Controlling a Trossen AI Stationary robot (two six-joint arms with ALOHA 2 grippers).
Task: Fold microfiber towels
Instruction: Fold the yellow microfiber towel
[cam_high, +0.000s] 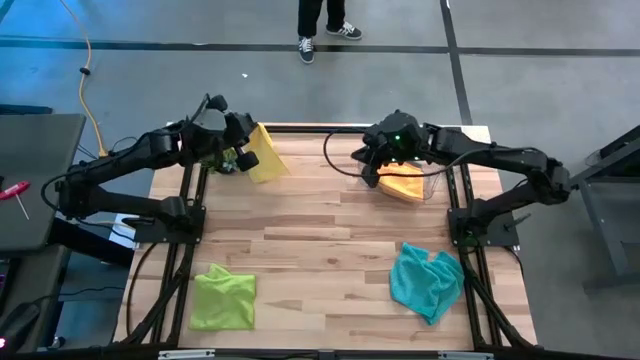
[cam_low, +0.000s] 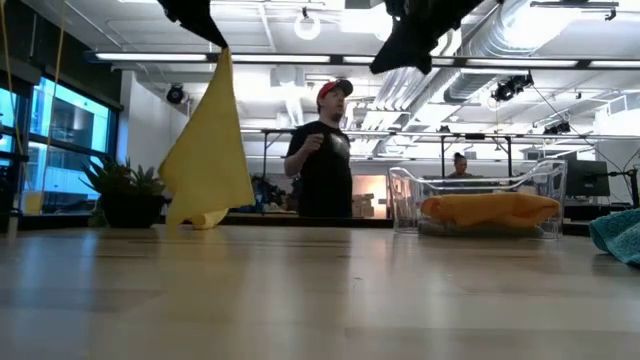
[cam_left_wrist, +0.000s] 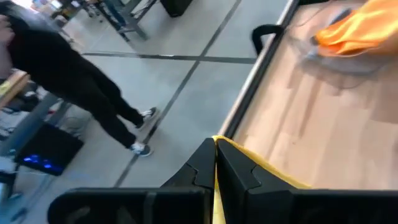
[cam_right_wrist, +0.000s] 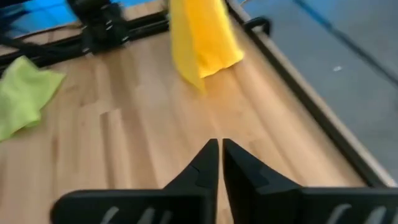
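My left gripper (cam_high: 243, 143) hangs over the table's far left corner, shut on a yellow towel (cam_low: 208, 150) that drops from it. My right gripper (cam_right_wrist: 221, 146) hovers above the clear bin (cam_low: 480, 205) at the far right, its fingers shut with nothing between them. An orange towel (cam_high: 402, 186) lies folded inside the bin. A lime green towel (cam_high: 222, 297) lies crumpled at the near left. A teal towel (cam_high: 427, 280) lies crumpled at the near right. My left gripper pinches the yellow towel's top corner (cam_left_wrist: 249, 158) between its two fingers, which slant downward. One layer or several, I cannot tell. The towel hangs below the fingers in a widening drape, and its lower end (cam_low: 203, 218) rests curled on the table.
A small potted plant (cam_low: 125, 192) stands at the far left, beside the hanging towel. A person (cam_low: 322, 150) stands beyond the table's far edge. Bare wood lies across the middle of the table (cam_high: 320, 240).
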